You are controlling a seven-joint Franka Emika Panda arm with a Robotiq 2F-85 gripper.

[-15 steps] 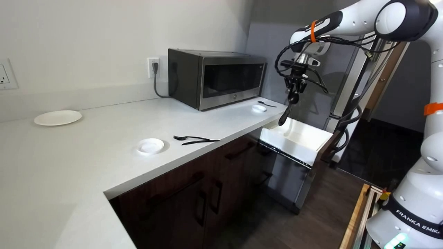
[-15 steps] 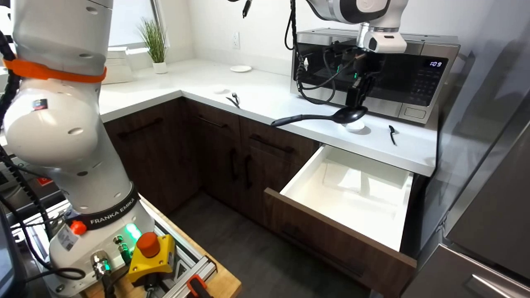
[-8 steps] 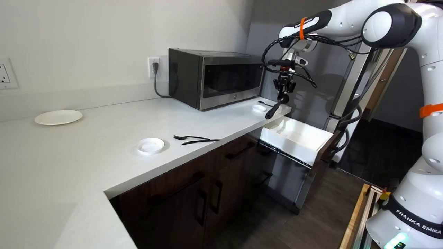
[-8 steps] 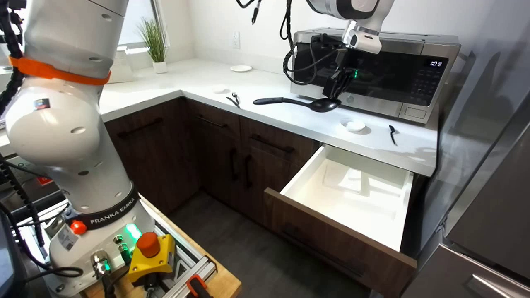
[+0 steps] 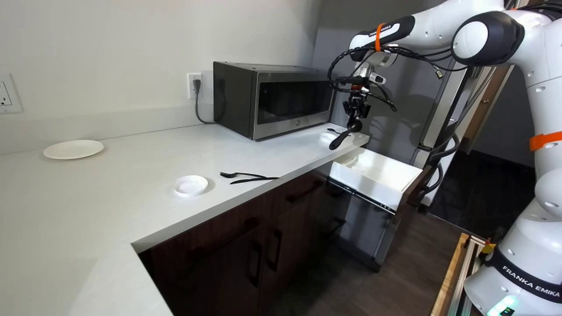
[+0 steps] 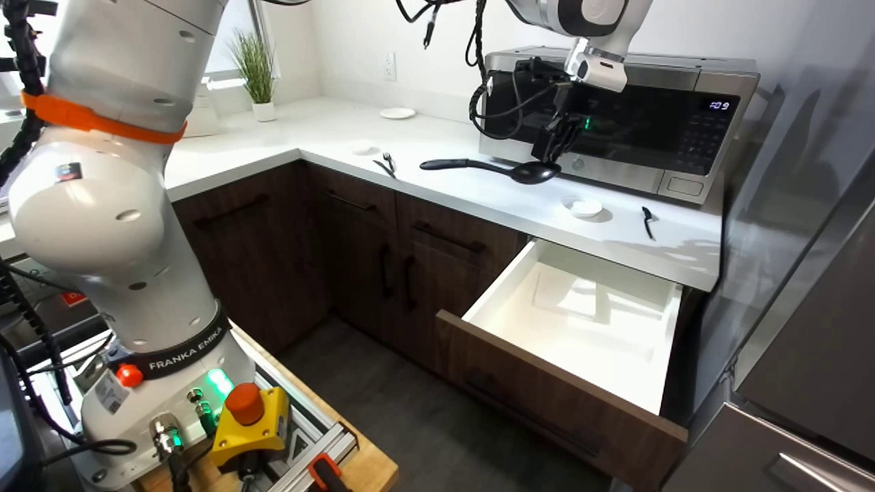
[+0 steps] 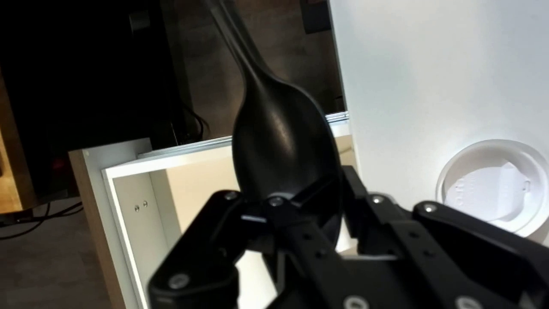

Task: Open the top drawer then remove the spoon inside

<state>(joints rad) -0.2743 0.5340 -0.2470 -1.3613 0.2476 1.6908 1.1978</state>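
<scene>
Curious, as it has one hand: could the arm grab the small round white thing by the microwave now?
Probably not: its gripper is closed on the spoon and would first need freeing, though the round white thing itself looks near.

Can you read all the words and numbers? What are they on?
"FRANKA EMIKA" on the robot's base.
"FRANKA EMIKA" probably again on the arm; tiny.
"1:09" on the microwave's clock.
Too small or blurred: microwave's buttons, microwave's badge, base's tag, red label, white dish's lettering.
</scene>
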